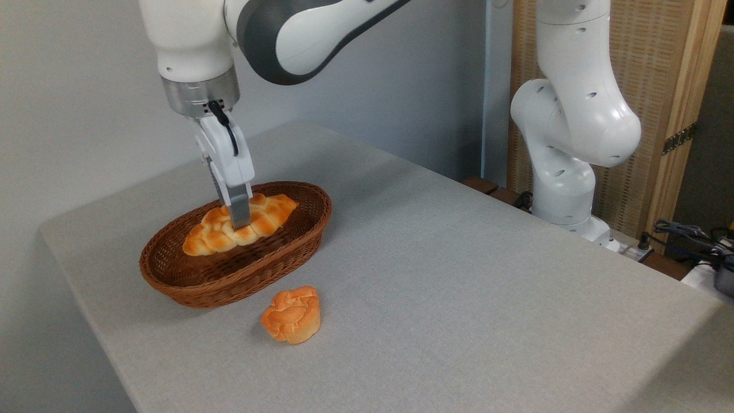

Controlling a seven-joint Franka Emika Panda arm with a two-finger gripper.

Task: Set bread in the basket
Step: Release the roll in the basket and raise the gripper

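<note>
We find the bread (261, 221) lengthwise above the basket (189, 287), which stands on the bench (459, 275) near its left end. The gripper (239, 221) stands upright at the middle of the bread. One finger (239, 211) shows in front of the roll, its tip low against the crust. We judge the placing step nearly complete, with withdrawal, and perhaps release, outstanding.

Gripper state: we cannot tell whether it grips the bread or has let go. Only the near finger is seen; the far one sits behind it and the roll, so the gap between the two cannot be read.

Risks noted:
- If the arm lifts before the fingers part fully, the bread may rise with it and drop outside the rim.
- A finger catching on the ridged crust could tip the roll against the basket wall.
- A sideways exit could snag the woven rim and drag the light basket along the bench.

A bun (291, 315) rests on the bench just in front of the basket, apart from it, and plays no part.

Hidden: the underside of the bread, so we cannot tell how far it is above the basket floor. The arm's upper links are cut off at the top edge.
</note>
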